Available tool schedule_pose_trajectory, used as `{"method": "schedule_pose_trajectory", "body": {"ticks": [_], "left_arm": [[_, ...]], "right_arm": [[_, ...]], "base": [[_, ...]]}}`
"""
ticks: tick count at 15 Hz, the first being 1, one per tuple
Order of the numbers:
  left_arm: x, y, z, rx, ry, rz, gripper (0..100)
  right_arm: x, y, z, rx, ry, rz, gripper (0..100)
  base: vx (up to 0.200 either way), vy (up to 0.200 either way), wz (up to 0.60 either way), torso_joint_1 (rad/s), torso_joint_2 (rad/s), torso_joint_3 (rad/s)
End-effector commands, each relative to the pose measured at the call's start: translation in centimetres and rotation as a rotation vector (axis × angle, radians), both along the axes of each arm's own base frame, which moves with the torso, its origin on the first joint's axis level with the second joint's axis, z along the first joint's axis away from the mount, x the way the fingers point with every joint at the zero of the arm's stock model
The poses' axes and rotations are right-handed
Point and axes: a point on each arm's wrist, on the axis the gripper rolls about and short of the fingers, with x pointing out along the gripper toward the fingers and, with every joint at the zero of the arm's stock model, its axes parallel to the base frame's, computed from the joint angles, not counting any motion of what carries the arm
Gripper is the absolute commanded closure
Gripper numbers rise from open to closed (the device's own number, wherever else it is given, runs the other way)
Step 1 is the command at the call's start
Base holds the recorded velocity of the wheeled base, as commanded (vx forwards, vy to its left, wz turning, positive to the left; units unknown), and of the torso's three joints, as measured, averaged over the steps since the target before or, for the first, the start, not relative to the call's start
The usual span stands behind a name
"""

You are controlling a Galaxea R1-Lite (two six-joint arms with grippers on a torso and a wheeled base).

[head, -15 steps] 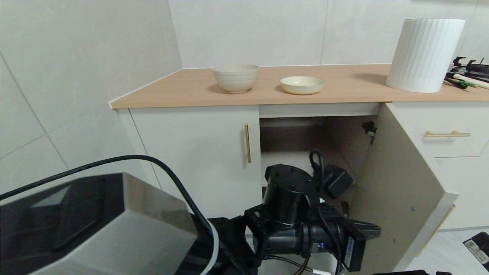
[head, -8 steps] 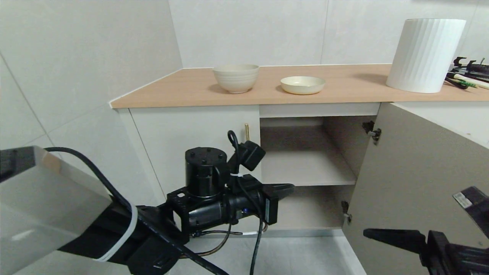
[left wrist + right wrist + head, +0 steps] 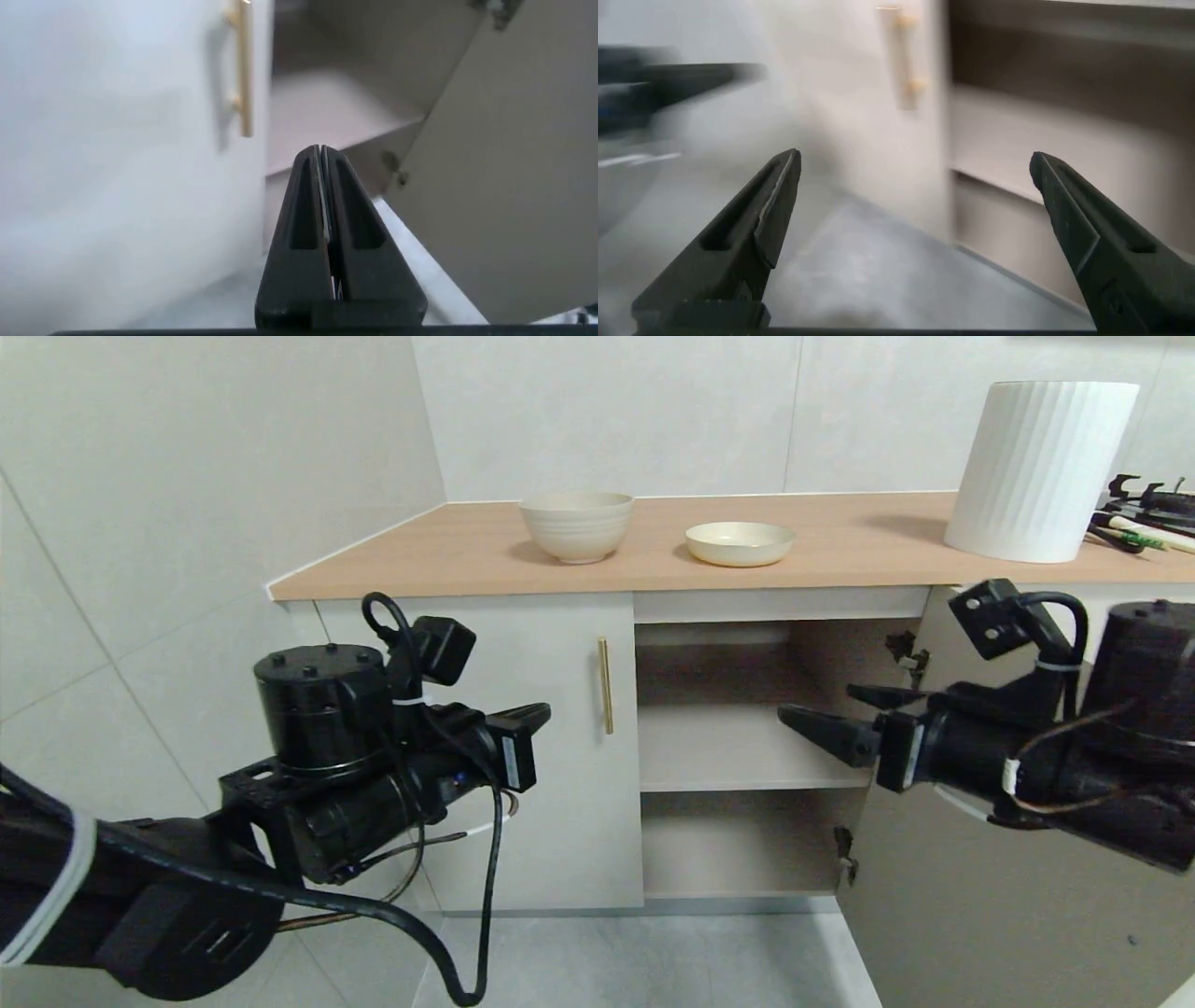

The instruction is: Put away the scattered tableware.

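Below the counter edge, in front of the closed door, the left tool is held with its jaws pressed fully together, and nothing is gripped in it. The right tool is held across from it, before the open cupboard, with its jaws spread wide and also nothing in them. Between the two tools the middle shelf is seen, bare, and a brass handle is fixed on the closed door just beside the opening.

Above, on the counter, two pieces of tableware are standing apart from each other. A ribbed bowl is placed left of the opening, and a shallow dish directly over it. A tall white ribbed container stands farther right, well apart from both.

Both pieces are judged to be glazed ceramic, so they should be stiff, rather heavy for their size, smooth under the pads and easily chipped if knocked on the counter edge or the shelf. The bowl is best taken at its rim, with one jaw inside and one outside the wall. The dish has a low, sloping rim, so only a small hold is offered there, and it may slip or tilt. A firm but not hard grip is advised, and a slow setting down on the shelf.
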Motion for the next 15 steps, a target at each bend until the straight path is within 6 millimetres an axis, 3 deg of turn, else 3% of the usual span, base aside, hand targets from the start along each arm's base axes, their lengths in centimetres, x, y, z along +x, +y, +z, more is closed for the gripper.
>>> {"method": "schedule_pose_trajectory", "body": {"ticks": [1,3,4,5,7,8,15], "left_arm": [[-1.8,2.8,3.4,-0.056,-0.031,-0.001,100],[-3.7,4.4,4.9,-0.102,0.026,-0.076,100],[-4.5,5.3,5.4,-0.131,0.063,-0.117,100],[-4.7,6.2,5.5,-0.153,0.091,-0.144,100],[-4.5,6.7,5.6,-0.168,0.108,-0.184,100],[-4.4,7.2,5.7,-0.173,0.104,-0.17,0],[-3.8,7.6,7.9,-0.286,0.04,-0.135,0]], "right_arm": [[4.9,1.8,1.3,-0.092,0.063,-0.126,0],[4.9,1.8,2.3,-0.091,0.064,-0.139,0],[4.1,1.4,1.8,-0.094,0.085,-0.133,0],[3.7,1.2,1.3,-0.107,0.096,-0.139,0],[3.0,0.8,2.1,-0.09,0.075,-0.143,0],[2.3,0.4,2.7,-0.084,0.063,-0.149,0],[1.8,0.0,3.5,-0.085,0.054,-0.184,0]], "base": [[0.0,0.0,0.0,0.0,0.0,0.0],[0.0,0.0,0.0,0.0,0.0,0.0],[0.0,0.0,0.0,0.0,0.0,0.0],[0.0,0.0,0.0,0.0,0.0,0.0],[0.0,0.0,0.0,0.0,0.0,0.0],[0.0,0.0,0.0,0.0,0.0,0.0],[0.0,0.0,0.0,0.0,0.0,0.0]]}}
